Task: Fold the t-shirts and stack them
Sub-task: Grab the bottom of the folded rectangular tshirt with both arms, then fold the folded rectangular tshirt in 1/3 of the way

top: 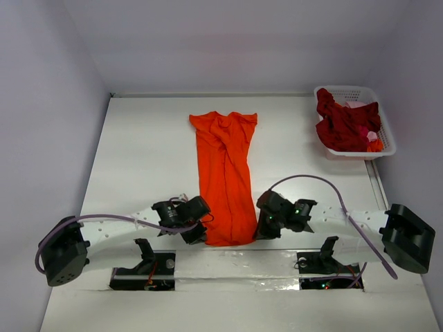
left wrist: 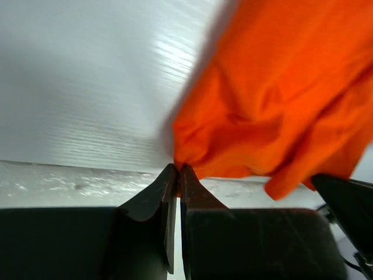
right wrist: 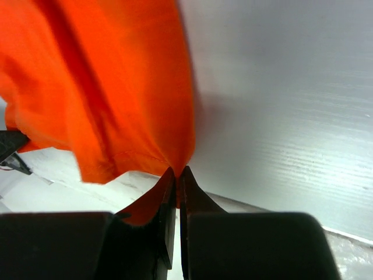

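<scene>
Orange t-shirt (top: 225,181) lies lengthwise on the counter (top: 142,155), hem toward the arm bases. Left tool (left wrist: 177,170) is clamped on one hem corner, right tool (right wrist: 177,172) on the other — paired grips, I judge, so the hem lifts evenly for folding.

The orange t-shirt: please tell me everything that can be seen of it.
The plain bright orange cloth t-shirt lies as a long, narrow, wrinkled strip on the white table, its bunched sleeve end at the far side. The left tool and the right tool are each shut on a near hem corner.
</scene>
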`<state>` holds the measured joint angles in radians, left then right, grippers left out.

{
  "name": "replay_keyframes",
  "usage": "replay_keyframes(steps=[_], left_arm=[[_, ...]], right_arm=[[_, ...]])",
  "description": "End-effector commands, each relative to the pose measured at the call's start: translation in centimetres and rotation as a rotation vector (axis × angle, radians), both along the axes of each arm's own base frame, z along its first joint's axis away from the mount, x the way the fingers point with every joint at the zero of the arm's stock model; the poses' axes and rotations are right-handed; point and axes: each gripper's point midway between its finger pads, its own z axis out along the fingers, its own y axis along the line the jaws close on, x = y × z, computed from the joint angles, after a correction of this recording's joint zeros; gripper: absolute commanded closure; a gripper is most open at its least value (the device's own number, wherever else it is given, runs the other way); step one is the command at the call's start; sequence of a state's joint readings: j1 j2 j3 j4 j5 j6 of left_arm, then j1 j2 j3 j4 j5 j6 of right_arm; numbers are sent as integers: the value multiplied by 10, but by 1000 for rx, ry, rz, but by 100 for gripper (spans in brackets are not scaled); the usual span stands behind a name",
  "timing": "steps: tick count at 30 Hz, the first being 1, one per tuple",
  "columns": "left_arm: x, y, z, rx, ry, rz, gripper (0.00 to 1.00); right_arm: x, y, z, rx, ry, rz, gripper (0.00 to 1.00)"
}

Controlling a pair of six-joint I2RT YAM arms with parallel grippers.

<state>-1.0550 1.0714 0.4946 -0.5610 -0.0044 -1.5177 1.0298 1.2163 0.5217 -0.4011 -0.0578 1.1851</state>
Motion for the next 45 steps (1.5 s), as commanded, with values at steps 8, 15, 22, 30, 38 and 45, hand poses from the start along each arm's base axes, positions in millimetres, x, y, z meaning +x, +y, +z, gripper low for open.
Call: replay_keyframes(steps=[8, 15, 22, 30, 38, 45], left_arm=[[19, -13, 48, -21, -83, 11, 100], [23, -12, 56, -5, -102, 16, 100], [35, -4, 57, 5, -119, 42, 100], [53, 4, 60, 22, -141, 53, 100], [74, 13, 68, 37, -167, 69, 100], [83, 14, 69, 47, -170, 52, 100]], right_arm=[[22, 0, 39, -18, -130, -18, 100], [30, 1, 50, -36, -162, -19, 100], [34, 3, 55, -45, -176, -15, 100], [40, 2, 56, -53, -178, -15, 100], [55, 0, 60, -62, -189, -27, 100], [67, 4, 65, -69, -200, -9, 100]])
